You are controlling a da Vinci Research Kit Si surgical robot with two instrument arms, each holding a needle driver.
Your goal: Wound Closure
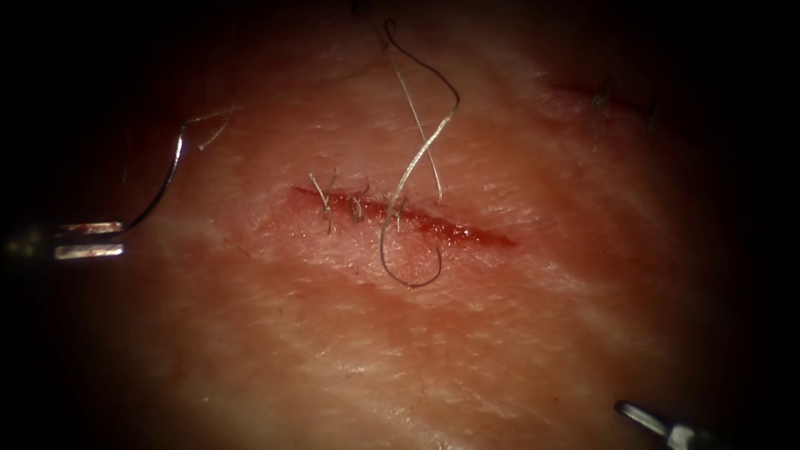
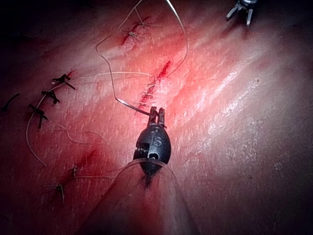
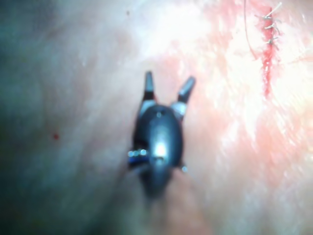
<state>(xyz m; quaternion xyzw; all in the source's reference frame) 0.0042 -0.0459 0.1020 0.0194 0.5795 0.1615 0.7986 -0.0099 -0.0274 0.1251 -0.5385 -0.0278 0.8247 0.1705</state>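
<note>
Needle [image 1: 162, 179]: held clear of the tissue [image 1: 433, 350], not in it, well left of the cut [image 1: 408, 218]. Its curve rises up and to the right from the left tool [image 1: 117, 237], with the thread [image 1: 421, 150] end at its far tip, away from the jaws.

Left tool: jaws closed on the needle near one end of its curve; the left wrist view shows the same grip [image 2: 157, 115], needle [image 2: 132, 105] running out sideways from the jaw tips.

Right tool [image 1: 658, 421]: well apart from the cut, to its lower right. In the right wrist view its jaws [image 3: 166, 88] stand spread wide, holding nothing.

Thread loops across the cut between placed stitches [image 1: 329, 204].

Left tool's body carries a stamped mark [image 2: 157, 140]; an S is legible.
</note>
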